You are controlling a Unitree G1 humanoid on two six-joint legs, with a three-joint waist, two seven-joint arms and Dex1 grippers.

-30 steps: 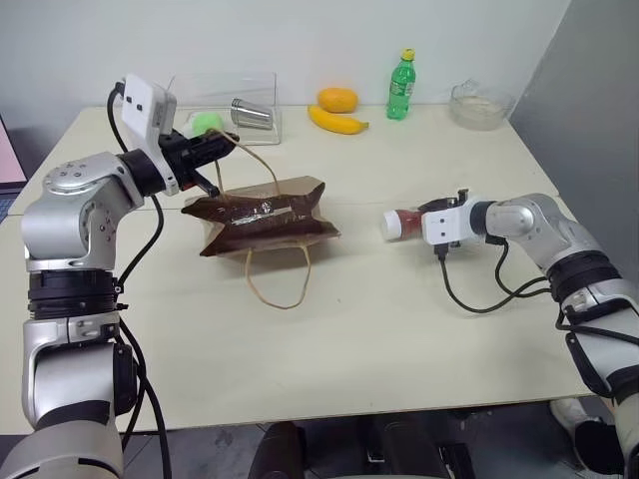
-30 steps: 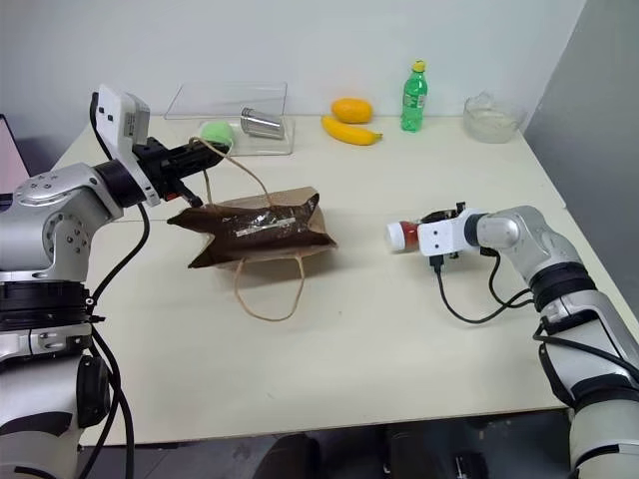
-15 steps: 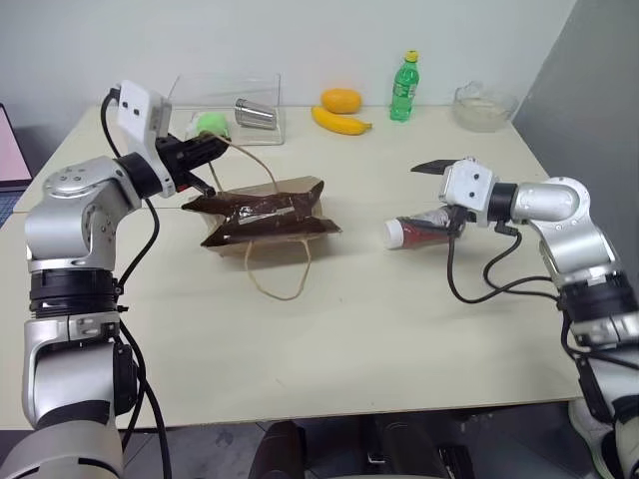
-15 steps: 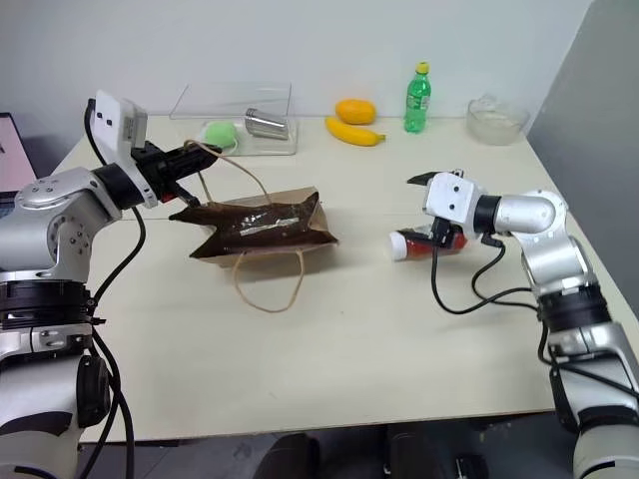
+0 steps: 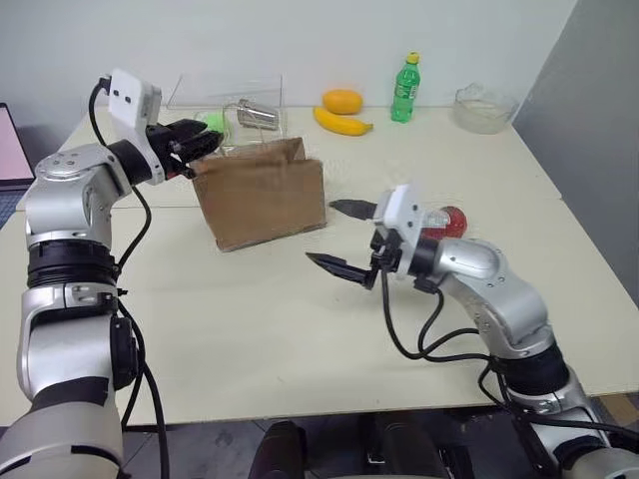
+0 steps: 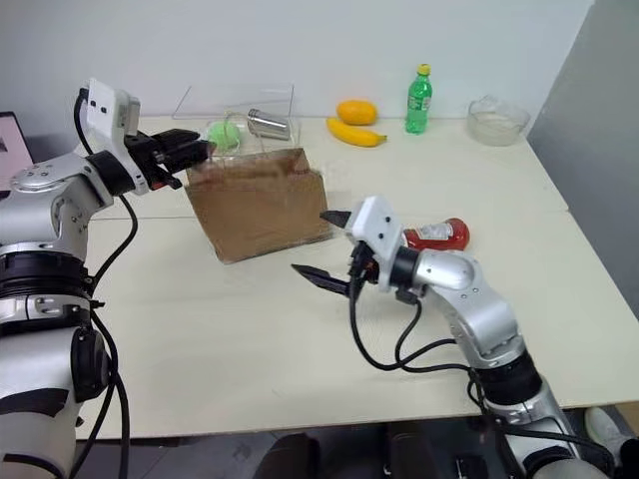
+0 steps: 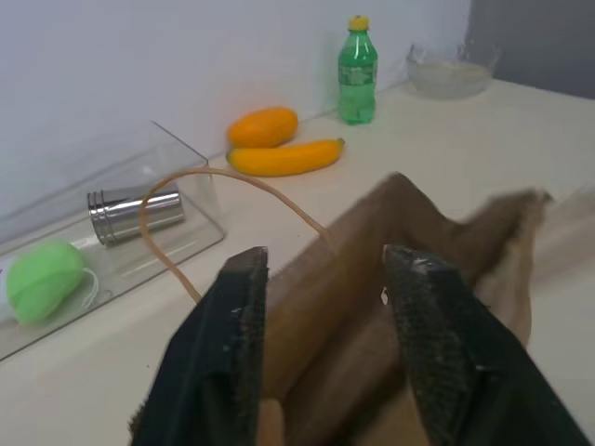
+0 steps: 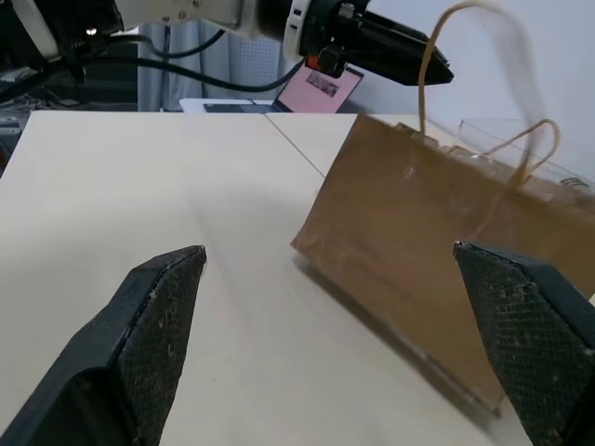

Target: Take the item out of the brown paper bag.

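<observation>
Currently the right gripper sits over the middle of the tabletop, jaws spread wide and empty, pointing toward the brown paper bag with a clear gap between fingertips and bag. Just behind that arm, the item lies on its side on the tabletop, red with a white cap end, outside the bag and apart from both grippers. Left gripper is at the bag's top edge on the robot's left side; the left wrist view shows its two fingers parted with the bag's creased upper rim rising between them, and a tan cord handle looping up in front. Can't tell if the fingers actually pinch the paper. Bag stands upright, mouth up. Further back: a clear tray holding a green ball and a metal cup. Along the far edge, an orange fruit, a banana, a green bottle and a glass bowl.
</observation>
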